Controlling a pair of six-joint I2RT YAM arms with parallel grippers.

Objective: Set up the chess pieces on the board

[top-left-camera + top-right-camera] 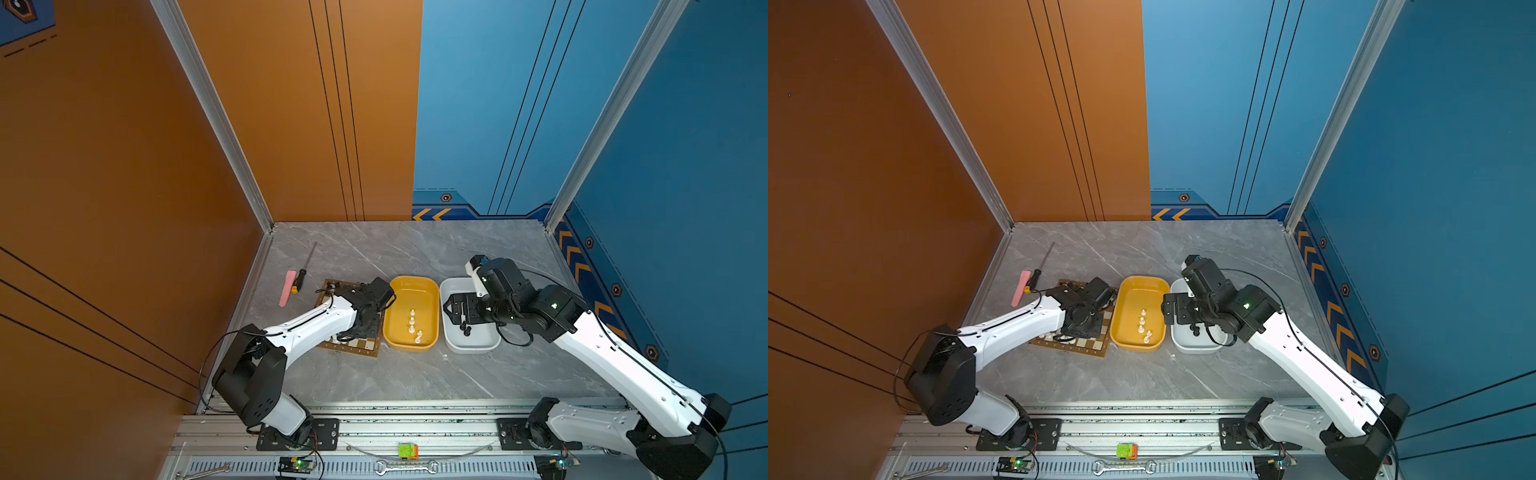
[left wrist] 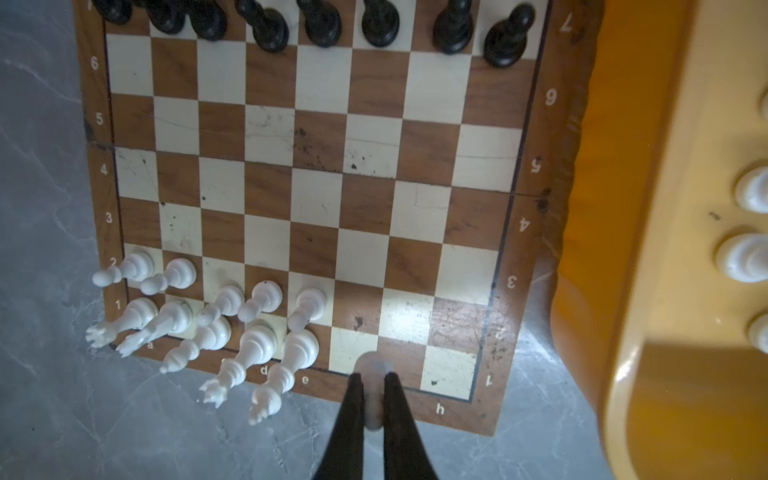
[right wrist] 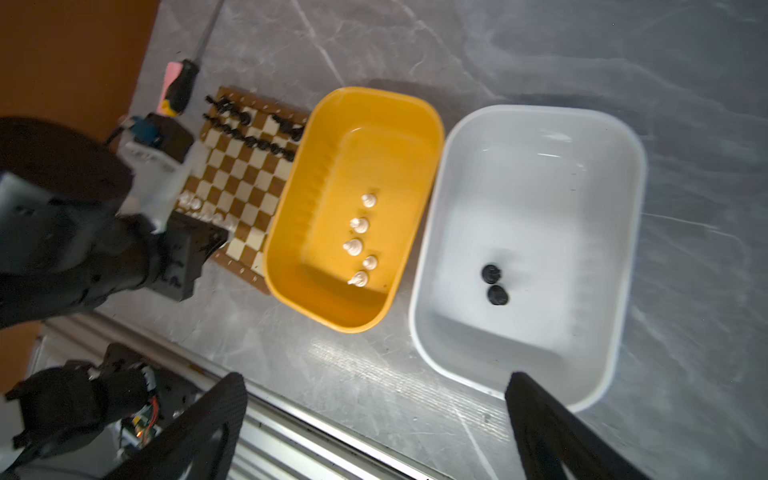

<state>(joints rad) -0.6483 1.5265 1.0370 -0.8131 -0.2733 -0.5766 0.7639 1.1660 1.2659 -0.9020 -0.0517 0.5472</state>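
Note:
The board point(image 2: 332, 166) lies left of the tubs, also seen in both top views point(image 1: 357, 347) point(image 1: 1088, 345). Black chess pieces point(image 2: 378, 25) line its far rows. White chess pieces point(image 2: 257, 299) stand on its two near rows from the a side to e. My left gripper point(image 2: 374, 376) is shut on a white piece point(image 2: 374, 399), hanging over the board's near edge around f and g. My right gripper point(image 3: 374, 376) is open and empty above the white tub point(image 3: 540, 120), which holds two black pieces point(image 3: 494, 284). The yellow tub point(image 3: 291, 187) holds several white pieces point(image 3: 359, 241).
A screwdriver point(image 1: 301, 276) and a pink strip point(image 1: 287, 288) lie on the table behind the board's left corner. The yellow tub point(image 1: 411, 284) touches the board's right side, with the white tub point(image 1: 471, 347) beside it. A metal rail point(image 1: 395, 415) runs along the front.

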